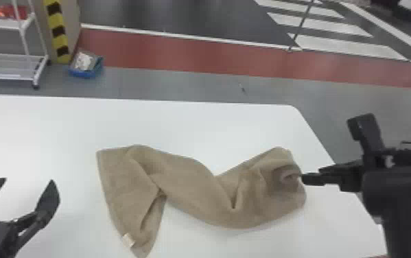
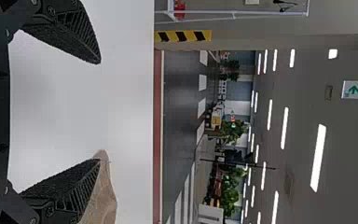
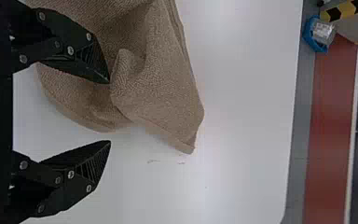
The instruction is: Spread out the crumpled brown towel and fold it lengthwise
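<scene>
Treat the brown towel (image 1: 187, 182) as light, limp fabric: likely to sag between holds and bunch under a push, yet unlikely to slip from a firm pinch or to suffer from it. Lies on the table (image 1: 60, 127) as a long twisted band, one end right by the fingertips of the right end effector (image 3: 108, 112), the other off to the right of the left end effector (image 1: 28, 180). See both spread apart and pinching nothing, with a raised fold (image 3: 126, 74) just beside one fingertip of the right end effector.

Best take hold at an outer edge or corner, not mid-bundle, to draw the twist out rather than tighten it. For the right end effector, favour the loose edge just ahead; for the left, try the flatter end by the small white tag (image 1: 128, 240). Keep the pinch shallow, to avoid catching extra layers or scraping the table.

Hard to make out: true corners, tucked under or lost in folds, and the number of layers at the twist. Cannot tell light contact from a narrow gap at that raised fold. In the right wrist view, runs off past the edge beside the end effector; in the left wrist view, peeks out partly hidden behind one finger
</scene>
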`<move>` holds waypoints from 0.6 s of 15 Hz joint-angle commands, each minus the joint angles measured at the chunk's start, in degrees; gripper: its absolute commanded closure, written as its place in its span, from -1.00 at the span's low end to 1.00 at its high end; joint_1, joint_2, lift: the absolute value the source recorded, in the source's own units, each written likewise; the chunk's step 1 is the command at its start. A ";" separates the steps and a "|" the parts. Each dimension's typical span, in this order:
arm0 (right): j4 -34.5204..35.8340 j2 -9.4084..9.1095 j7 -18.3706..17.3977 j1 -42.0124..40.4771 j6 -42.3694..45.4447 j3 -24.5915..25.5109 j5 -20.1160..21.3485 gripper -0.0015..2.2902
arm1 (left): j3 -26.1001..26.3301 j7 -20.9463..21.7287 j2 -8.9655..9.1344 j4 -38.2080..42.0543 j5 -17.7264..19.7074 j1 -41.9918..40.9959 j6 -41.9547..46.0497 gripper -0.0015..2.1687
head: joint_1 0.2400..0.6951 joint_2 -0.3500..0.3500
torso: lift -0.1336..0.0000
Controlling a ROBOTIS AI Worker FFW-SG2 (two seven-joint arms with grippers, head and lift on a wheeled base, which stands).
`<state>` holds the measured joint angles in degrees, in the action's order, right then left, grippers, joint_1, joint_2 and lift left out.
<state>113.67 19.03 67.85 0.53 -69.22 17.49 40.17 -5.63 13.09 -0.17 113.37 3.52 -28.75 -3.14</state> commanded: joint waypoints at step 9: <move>-8.29 -1.01 -0.97 -2.81 19.16 -1.93 10.02 -0.75 | 0.27 0.00 -0.09 -0.08 -0.26 0.44 -0.51 -0.87 | 1.00 -0.87 | -0.86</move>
<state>107.11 18.24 66.95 -2.90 -51.10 16.40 48.88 -5.34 13.09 -0.22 113.27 3.24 -28.21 -3.64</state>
